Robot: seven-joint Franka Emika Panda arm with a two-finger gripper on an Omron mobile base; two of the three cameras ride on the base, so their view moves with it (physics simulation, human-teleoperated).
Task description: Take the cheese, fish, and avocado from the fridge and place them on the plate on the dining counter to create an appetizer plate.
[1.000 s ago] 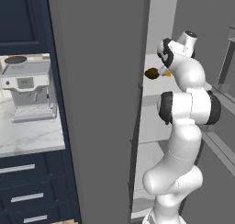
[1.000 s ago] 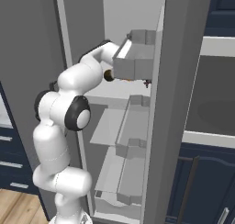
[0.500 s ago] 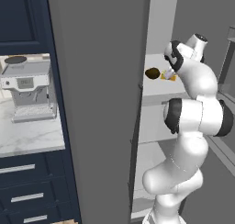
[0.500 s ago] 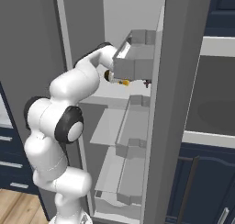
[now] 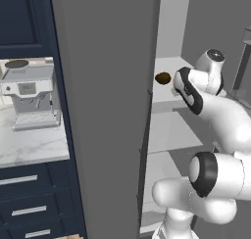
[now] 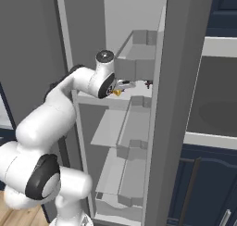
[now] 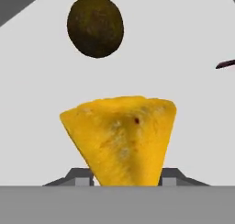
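Jaws sit on either side of the cheese, a yellow-orange wedge whose narrow end points down between the two dark finger tips; the tips hold it by its sides. In the hand view the cheese is held above a pale grey fridge shelf, with the avocado, a dark brown-olive round fruit, lying farther back on that shelf and apart from the wedge. A thin dark sliver shows at the right edge, too small to identify. From the left base view, the white arm reaches into the tall grey fridge, and the avocado lies on an upper shelf just beyond the hand. From the right base view, a speck of yellow cheese shows at the hand, beside the door racks. A coffee machine stands on a marble surface to the left.
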